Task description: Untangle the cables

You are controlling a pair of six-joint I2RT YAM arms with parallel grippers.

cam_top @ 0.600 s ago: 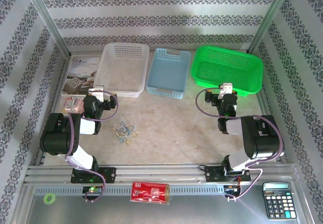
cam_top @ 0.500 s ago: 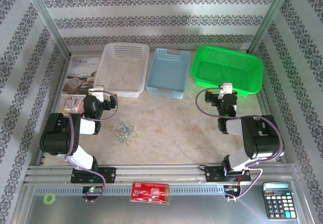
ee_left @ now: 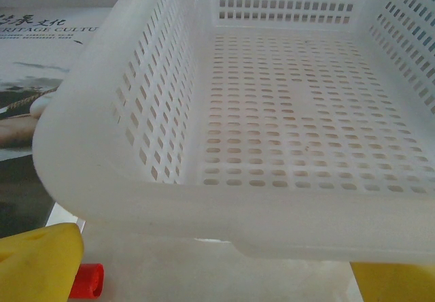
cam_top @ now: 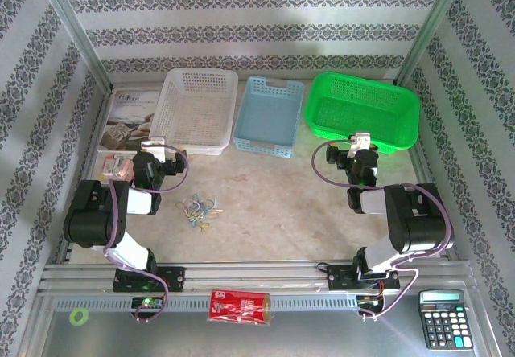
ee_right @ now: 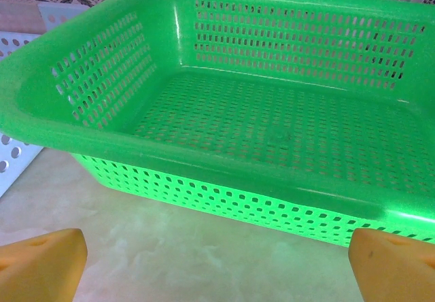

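Both wide apart, nothing held. The left gripper (ee_left: pixel 217 278) faces the near wall of the white basket (ee_left: pixel 204 210), with its yellow fingers (ee_left: pixel 37 261) in the lower corners of the wrist view, close under the rim. A small red thing (ee_left: pixel 87 280) sits just beside the left-hand finger; can't tell what it is. The right gripper (ee_right: pixel 217 268) points at the green basket (ee_right: pixel 204 159), orange fingers (ee_right: pixel 397 264) spread, with bare surface (cam_top: pixel 273 204) between them and the basket wall. The cables (cam_top: pixel 199 209) lie in one small tangle of yellow, white and blue-green, flat on the surface just right of the left arm, near it and well apart from the right arm. Neither gripper touches them. The blue basket (cam_top: pixel 269 114) sits between the white and green ones at the far edge, and a magazine (cam_top: pixel 129 120) lies left of the white one.
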